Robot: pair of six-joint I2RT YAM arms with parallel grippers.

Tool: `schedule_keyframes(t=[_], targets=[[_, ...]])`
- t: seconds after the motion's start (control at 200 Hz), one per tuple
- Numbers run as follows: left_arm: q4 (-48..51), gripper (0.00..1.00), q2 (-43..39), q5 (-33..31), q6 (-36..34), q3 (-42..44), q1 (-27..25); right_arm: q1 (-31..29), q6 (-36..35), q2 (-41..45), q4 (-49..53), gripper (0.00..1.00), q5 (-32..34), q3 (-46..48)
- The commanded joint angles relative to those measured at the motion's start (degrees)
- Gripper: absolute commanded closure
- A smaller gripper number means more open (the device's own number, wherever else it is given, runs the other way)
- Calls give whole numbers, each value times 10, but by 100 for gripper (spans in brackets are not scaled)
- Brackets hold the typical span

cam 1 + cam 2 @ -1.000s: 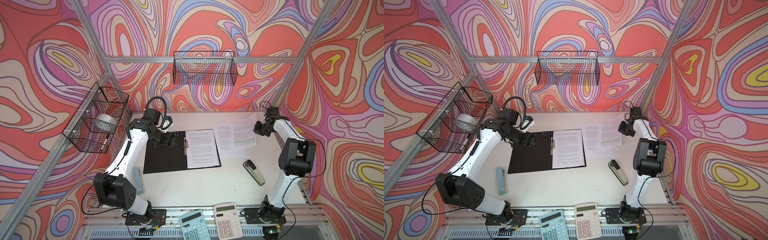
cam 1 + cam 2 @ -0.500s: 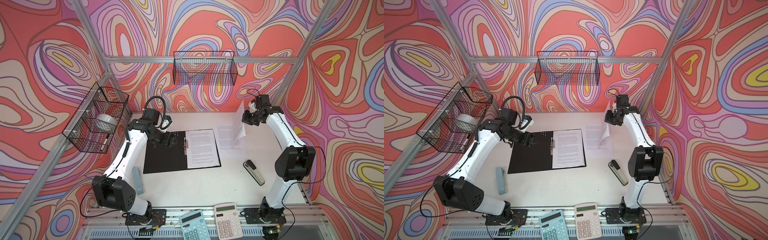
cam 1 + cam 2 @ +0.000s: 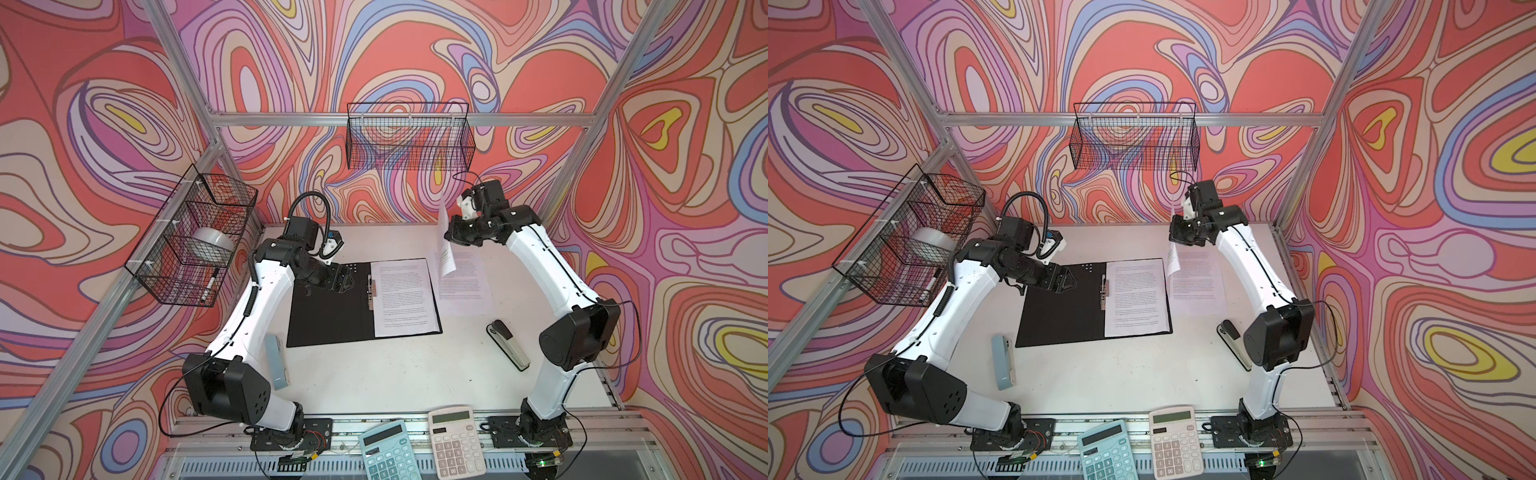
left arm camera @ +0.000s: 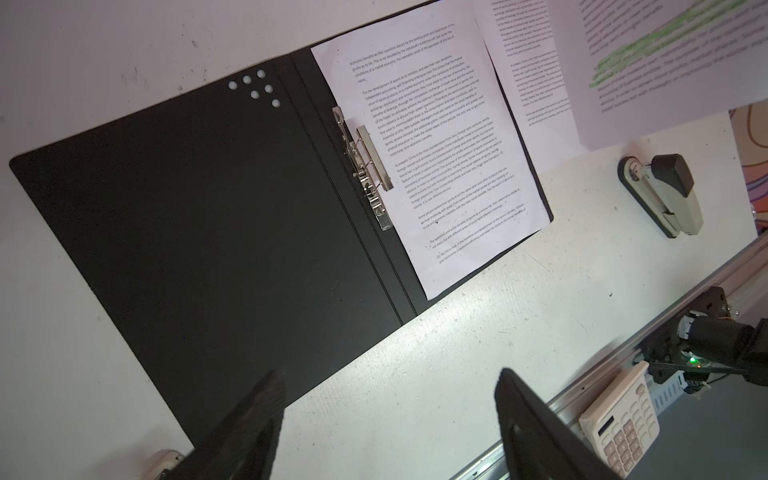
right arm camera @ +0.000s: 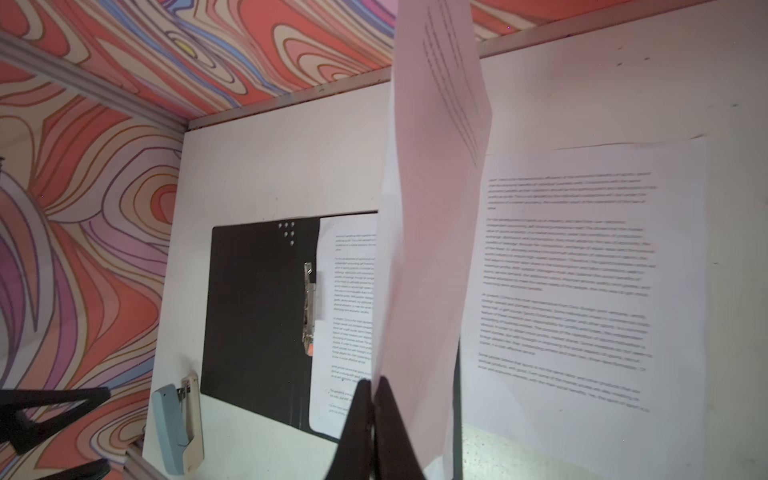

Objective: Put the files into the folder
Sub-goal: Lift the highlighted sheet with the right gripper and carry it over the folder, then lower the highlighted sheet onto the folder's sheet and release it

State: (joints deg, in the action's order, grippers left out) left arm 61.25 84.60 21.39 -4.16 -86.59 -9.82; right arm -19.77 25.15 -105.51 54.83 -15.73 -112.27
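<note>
While the right gripper (image 5: 372,388) had its fingers pinched together on the edge of a green-highlighted sheet (image 4: 665,62), that page hung clear of the white table (image 3: 395,374), twisted nearly edge-on, at about two o'clock from the folder (image 3: 328,311). The left gripper (image 4: 388,374) hovered with fingers wide apart and nothing between them, above the folder's black left cover toward eleven o'clock. The folder lay open and flat, one printed sheet (image 3: 405,297) on its right half beside the metal spine clip (image 4: 365,166). Another sheet (image 3: 465,286) lay on the table just beside it, at three o'clock.
</note>
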Motion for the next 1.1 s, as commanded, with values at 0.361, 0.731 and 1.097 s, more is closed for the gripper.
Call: schedule_keyframes(t=[0.361,0.731,1.097], targets=[[-7,20,-18,-1,8,2,-2,-61,151,83,-210,100,-40,210],[-10,20,-26,1,7,8,0,-61,190,80,-273,100,-34,337],[-11,20,-30,4,8,12,1,-61,157,61,-215,99,11,358]])
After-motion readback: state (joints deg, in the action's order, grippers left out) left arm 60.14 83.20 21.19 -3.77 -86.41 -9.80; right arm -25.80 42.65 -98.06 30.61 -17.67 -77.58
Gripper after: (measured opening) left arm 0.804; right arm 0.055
